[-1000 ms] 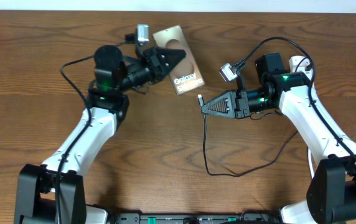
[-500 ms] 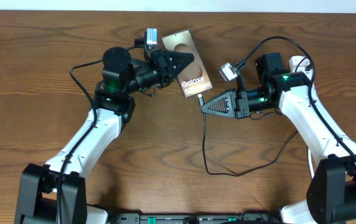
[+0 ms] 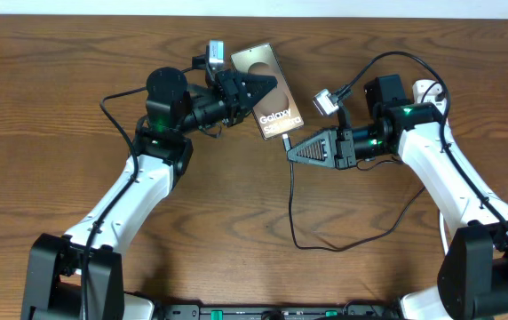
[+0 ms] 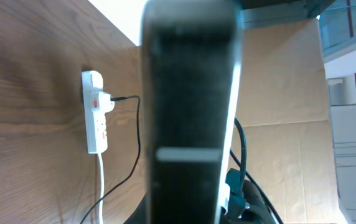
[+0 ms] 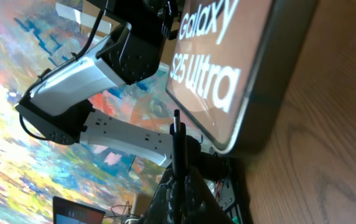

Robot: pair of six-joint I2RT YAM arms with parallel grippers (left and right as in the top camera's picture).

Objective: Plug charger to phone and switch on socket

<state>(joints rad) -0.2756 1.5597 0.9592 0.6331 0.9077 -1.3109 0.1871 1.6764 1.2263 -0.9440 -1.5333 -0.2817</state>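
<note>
1. Slack in the charger (image 3: 295, 213) lies looped on the table (image 3: 236, 231) near the arm bases. It looks enough for the plug to travel without drag.
2. The right gripper (image 3: 291, 151) is pinched narrow on the charger just behind its plug tip (image 5: 177, 124). The tip points far-left, close to the phone's near edge; contact cannot be told.
3. The phone (image 3: 276, 116) is clamped in the left gripper (image 3: 270, 86), jaws closed on its far-left side. The port is not visible. Best move: line the tip square to the edge, push slowly, left arm bracing.
4. The socket (image 4: 94, 121) lies well apart, seen from the left wrist and overhead. Switching it on waits.
</note>
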